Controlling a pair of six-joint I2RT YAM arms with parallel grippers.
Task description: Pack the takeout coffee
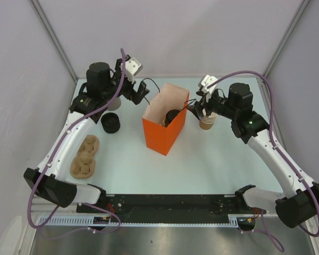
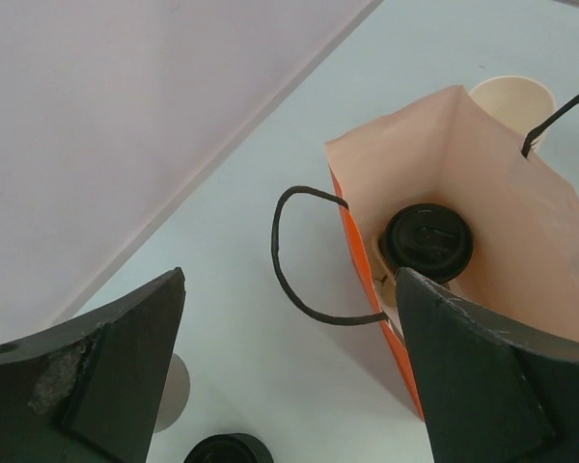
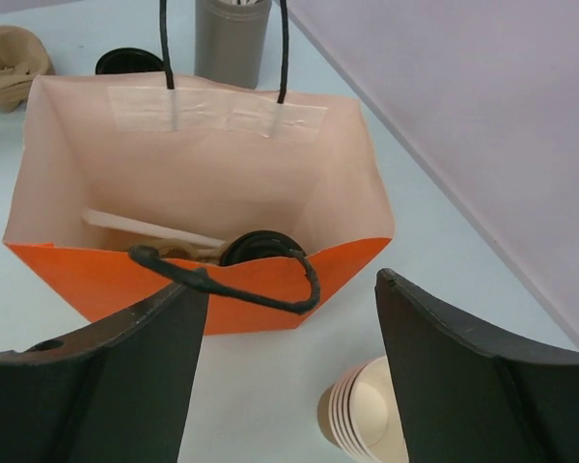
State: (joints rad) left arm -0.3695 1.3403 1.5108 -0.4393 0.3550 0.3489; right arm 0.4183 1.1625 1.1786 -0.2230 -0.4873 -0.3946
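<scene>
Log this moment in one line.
coffee: lidded, inside bag | left gripper: open, empty | right gripper: open, empty | phase: coffee packed

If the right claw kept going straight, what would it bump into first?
Probably the orange bag, at its near wall where a black handle droops; the open right gripper aims at it. The lidded coffee cup sits inside, behind it. Depth is unclear; it might clear the rim.

Both arms stretch forward and bend inward toward the table's middle, the left gripper (image 2: 289,280) and right gripper (image 3: 291,282) each angled downward with jaws spread wide.
</scene>
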